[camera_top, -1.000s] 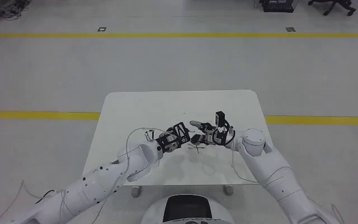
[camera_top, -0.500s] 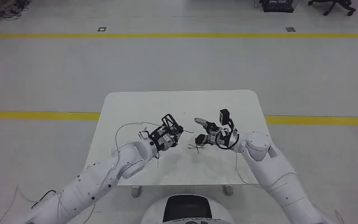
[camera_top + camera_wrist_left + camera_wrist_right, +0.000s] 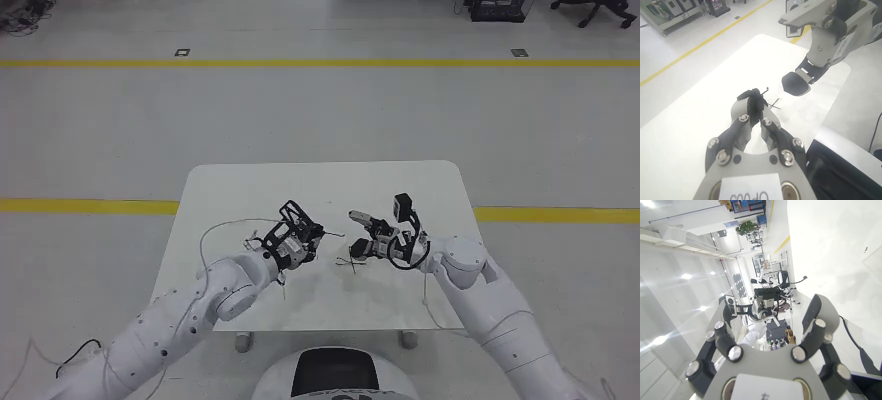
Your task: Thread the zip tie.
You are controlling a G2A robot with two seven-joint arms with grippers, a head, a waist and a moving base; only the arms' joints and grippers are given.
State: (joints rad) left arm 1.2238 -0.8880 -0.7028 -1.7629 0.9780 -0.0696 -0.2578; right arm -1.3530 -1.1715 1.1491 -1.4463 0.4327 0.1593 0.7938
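Left gripper (image 3: 755, 97) pinches zip tie (image 3: 765, 91) (thin, black) — wiry.

A white label (image 3: 750, 187) on the base of the left claw (image 3: 753, 100) carries dark print, upside down and cropped by the frame edge. Short print also runs along the grey side plate (image 3: 841, 47) of the right claw (image 3: 771, 303). Its base label (image 3: 768, 386) shows one cropped mark.

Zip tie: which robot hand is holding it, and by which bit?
The left hand pinches the zip tie by its strap; the head pokes out. The right hand holds nothing.
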